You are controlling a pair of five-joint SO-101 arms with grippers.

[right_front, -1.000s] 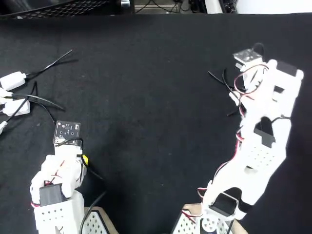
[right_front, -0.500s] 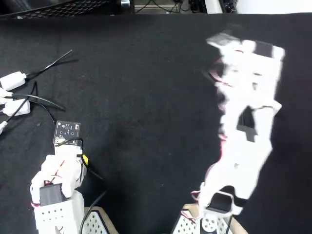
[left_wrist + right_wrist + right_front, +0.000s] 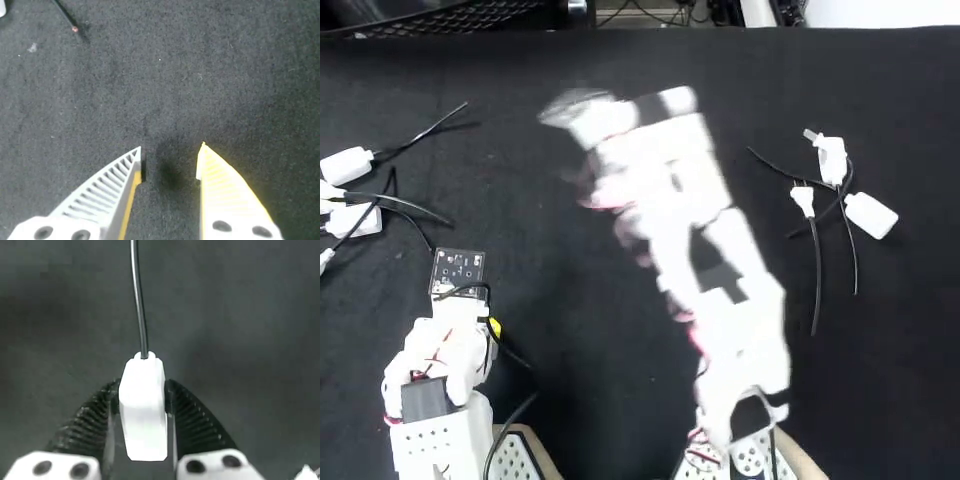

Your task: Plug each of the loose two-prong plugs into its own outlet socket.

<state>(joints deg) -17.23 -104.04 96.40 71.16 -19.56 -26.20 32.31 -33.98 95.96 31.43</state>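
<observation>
My right gripper (image 3: 143,386) is shut on a white plug (image 3: 144,407) whose black cord runs straight away from the fingers. In the high view the right arm is a blur stretched over the middle of the mat, its gripper (image 3: 578,108) toward the back centre-left. Three more white plugs (image 3: 830,155) with black cords lie at the right. White socket pieces (image 3: 347,162) with cords lie at the left edge. My left gripper (image 3: 170,150) is open just above bare black mat, with nothing between its fingers; the left arm (image 3: 440,360) sits at the front left.
The table is covered by a black mat (image 3: 570,300). A loose black cord end (image 3: 450,115) lies at the back left. Open mat lies between the two arm bases.
The right arm has swung from the back right leftward across the table, uncovering the plugs at the right. The left arm has not moved.
</observation>
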